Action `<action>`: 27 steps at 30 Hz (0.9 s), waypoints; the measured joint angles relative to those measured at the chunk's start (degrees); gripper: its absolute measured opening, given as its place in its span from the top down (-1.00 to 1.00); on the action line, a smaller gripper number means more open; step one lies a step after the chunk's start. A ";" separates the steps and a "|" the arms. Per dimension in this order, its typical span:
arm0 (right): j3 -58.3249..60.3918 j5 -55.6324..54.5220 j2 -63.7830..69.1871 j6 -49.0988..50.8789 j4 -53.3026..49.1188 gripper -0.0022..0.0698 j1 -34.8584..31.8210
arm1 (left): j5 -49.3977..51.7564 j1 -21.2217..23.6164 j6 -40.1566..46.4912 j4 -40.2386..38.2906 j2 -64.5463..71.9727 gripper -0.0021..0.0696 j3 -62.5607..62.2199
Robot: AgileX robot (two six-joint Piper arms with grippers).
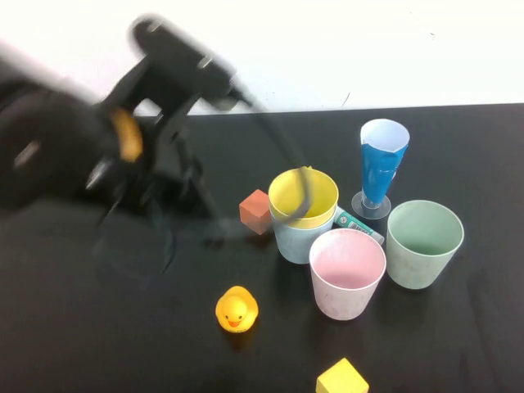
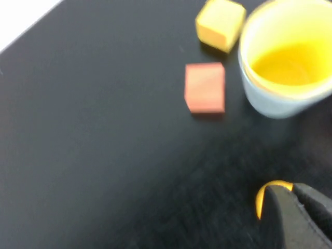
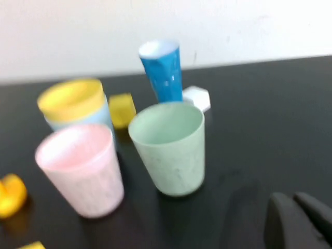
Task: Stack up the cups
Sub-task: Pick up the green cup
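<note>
Matte tapered yellow cup [image 1: 303, 197] nested in blue cup [image 1: 296, 241]

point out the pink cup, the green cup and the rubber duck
pink matte plastic cup [image 1: 347, 278], high view, on its outer wall
green matte plastic cup [image 1: 422, 258], high view, on its outer wall
yellow rubber duck [image 1: 236, 309], high view, on its body

Left arm [image 1: 123, 139] (motion-blurred)
</note>
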 joint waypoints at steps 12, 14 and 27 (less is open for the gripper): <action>-32.73 23.44 36.49 -18.13 -14.76 0.95 0.24 | -6.05 0.10 -5.65 -1.61 -25.56 0.94 24.92; -37.48 27.43 41.96 -20.93 -14.76 0.95 1.05 | -6.48 0.10 -6.45 -1.86 -28.11 0.94 27.75; -65.87 42.87 72.14 -15.64 -30.24 0.92 17.79 | -7.48 0.10 -7.48 -7.64 -38.14 0.94 41.25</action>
